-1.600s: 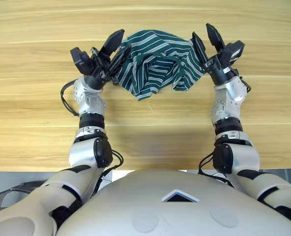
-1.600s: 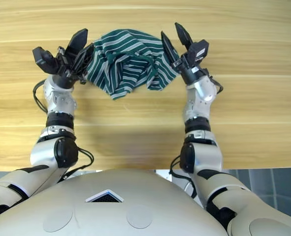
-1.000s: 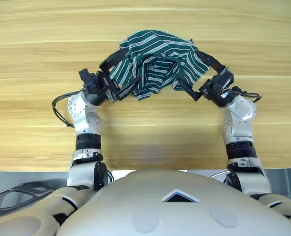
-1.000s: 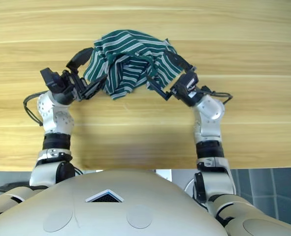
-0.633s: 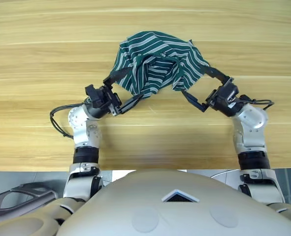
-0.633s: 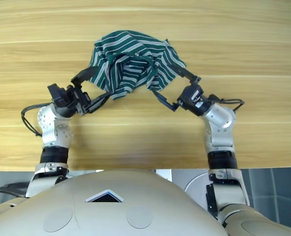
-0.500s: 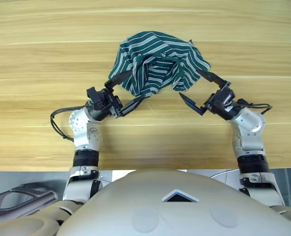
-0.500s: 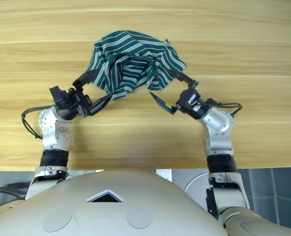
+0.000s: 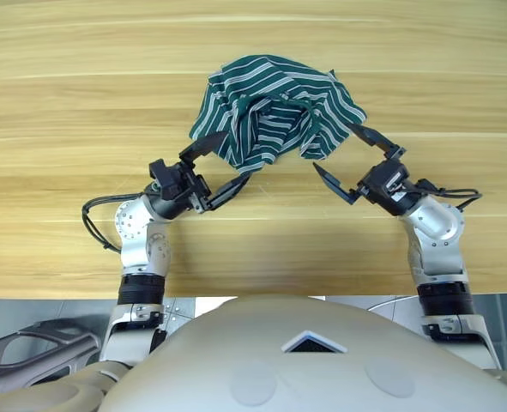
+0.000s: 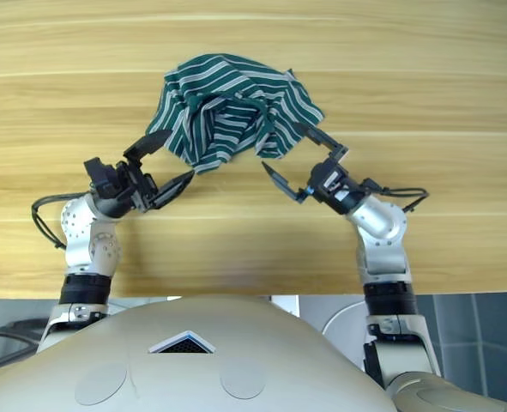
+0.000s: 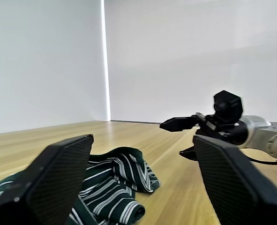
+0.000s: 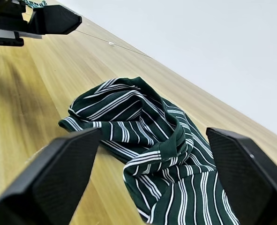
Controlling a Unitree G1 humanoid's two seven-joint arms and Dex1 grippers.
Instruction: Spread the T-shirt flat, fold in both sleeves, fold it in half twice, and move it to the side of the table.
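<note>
Green-striped T-shirt [image 9: 274, 107] lies crumpled well in from the table's [image 9: 64, 103] near edge, midway between its side edges; left gripper [image 9: 236, 156] and right gripper [image 9: 337, 151] flank it, fingers spread wide, holding nothing; best pinch opposite hem corners, then draw outward.

Bright, even light across the table [image 9: 64, 103], no glare. Beyond the left gripper [image 11: 143, 140] a thin bright strip [image 11: 103, 56] runs up the white wall [image 11: 44, 61]. The T-shirt [image 9: 274, 107] throws only a faint shadow.
</note>
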